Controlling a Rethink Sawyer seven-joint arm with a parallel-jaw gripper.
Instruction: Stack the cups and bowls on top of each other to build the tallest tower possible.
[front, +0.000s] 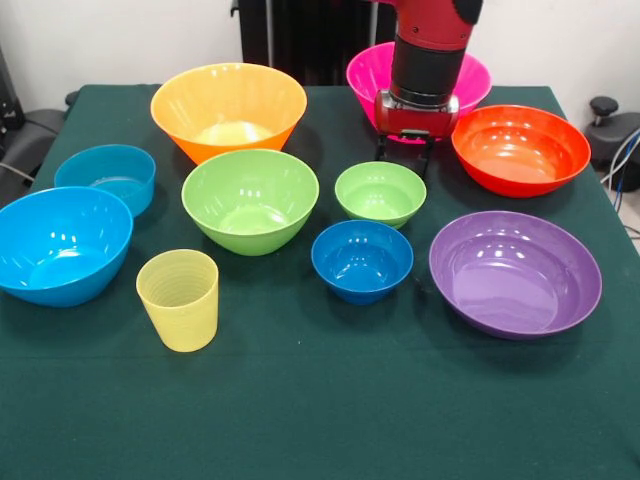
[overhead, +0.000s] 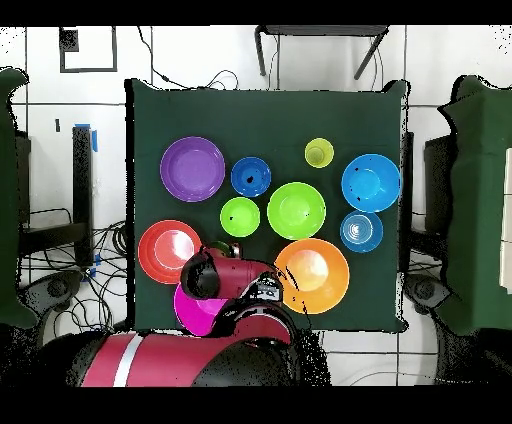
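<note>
- A dark green cloth covers the counter (front: 320, 420), which stands before a pale wall; nothing on it is stacked, every vessel sitting alone.
- The tool (front: 404, 150) hangs from the red and black arm at the counter's far side, its thin black fingers (front: 383, 148) wide open and gripping nothing, their tips low between the pink bowl and the small green bowl.
- The pink bowl (front: 366, 70) stands just behind the tool, partly hidden by the arm.
- The red-orange bowl (front: 520, 148) sits just beside the tool, the small green bowl (front: 380, 193) just in front of it.
- Farther off are the orange bowl (front: 228, 108), the large green bowl (front: 250, 199), the small dark blue bowl (front: 362, 260) and the purple bowl (front: 515, 272).
- Well apart stand the yellow tumbler (front: 179, 299), the large blue bowl (front: 60, 245) and the small light-blue bowl (front: 106, 177).
</note>
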